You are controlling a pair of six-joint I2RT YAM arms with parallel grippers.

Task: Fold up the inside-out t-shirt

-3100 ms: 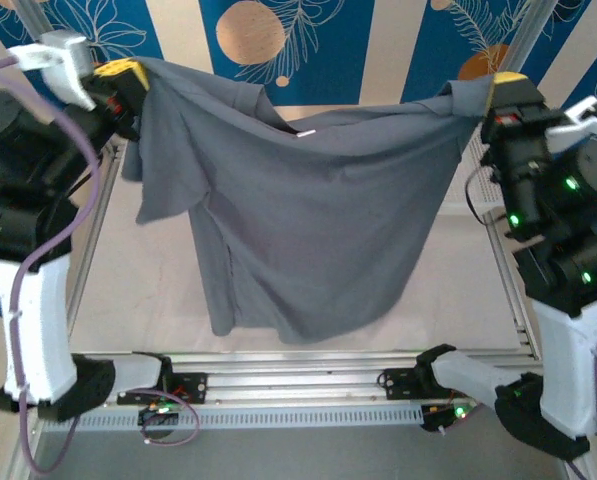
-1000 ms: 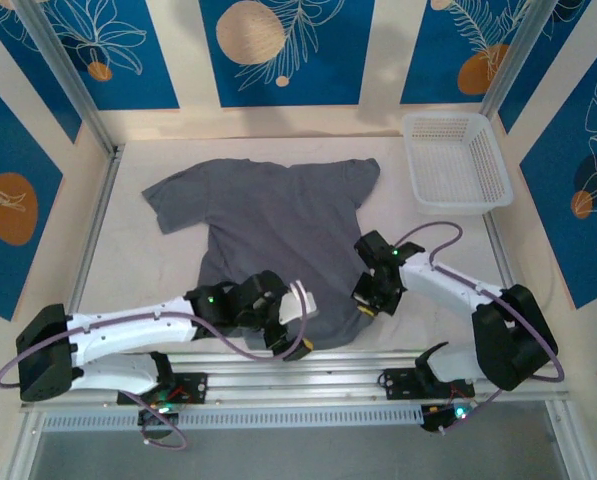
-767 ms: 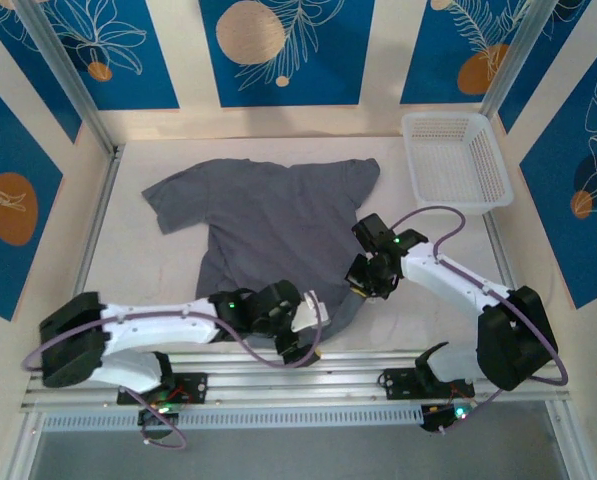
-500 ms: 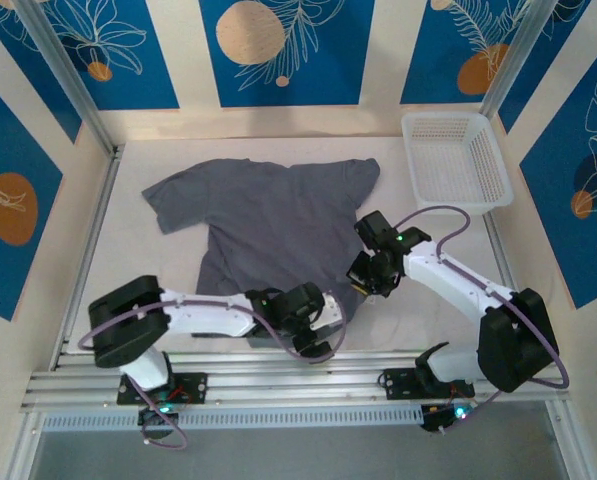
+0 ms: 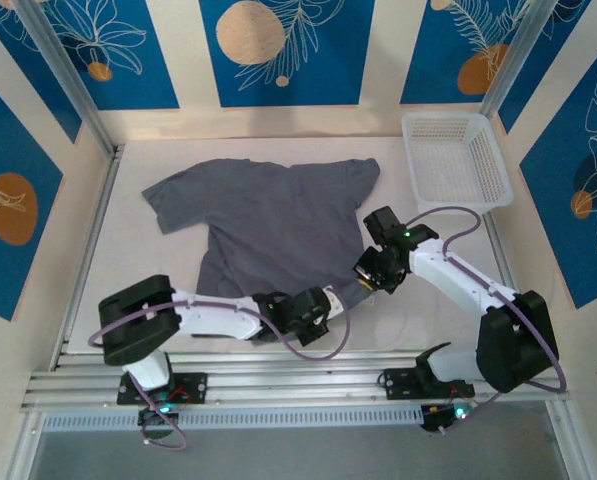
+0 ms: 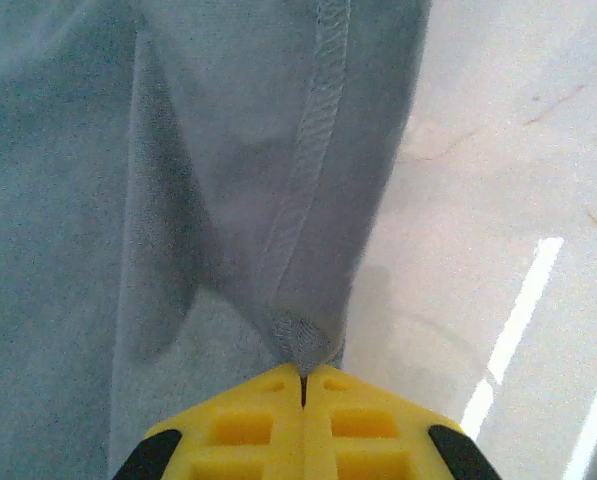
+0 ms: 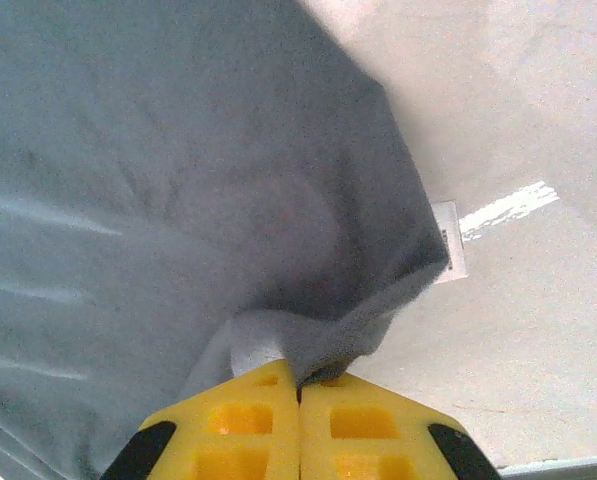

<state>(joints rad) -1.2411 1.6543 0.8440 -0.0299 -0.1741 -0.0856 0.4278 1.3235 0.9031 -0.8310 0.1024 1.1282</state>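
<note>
The inside-out t-shirt (image 5: 268,215) lies spread on the white table, collar end toward the far side, plain dark grey and wrinkly. My left gripper (image 5: 323,300) is low at the shirt's near hem, shut on a pinch of the hem (image 6: 303,340); a stitched seam runs up from the yellow fingers. My right gripper (image 5: 370,272) sits at the shirt's near right edge, shut on a fold of grey cloth (image 7: 318,345). A small white label (image 7: 450,255) peeks from under that lifted edge.
A white basket (image 5: 455,160) stands at the far right corner of the table. Aluminium rails run along the near edge (image 5: 298,380) and a post along the left side (image 5: 88,260). Bare table shows right of the shirt (image 5: 448,240).
The shirt went from hanging stretched between both raised grippers to lying flat. Over the last second my left gripper slid right along the near hem; my right gripper moved slightly up and right.
</note>
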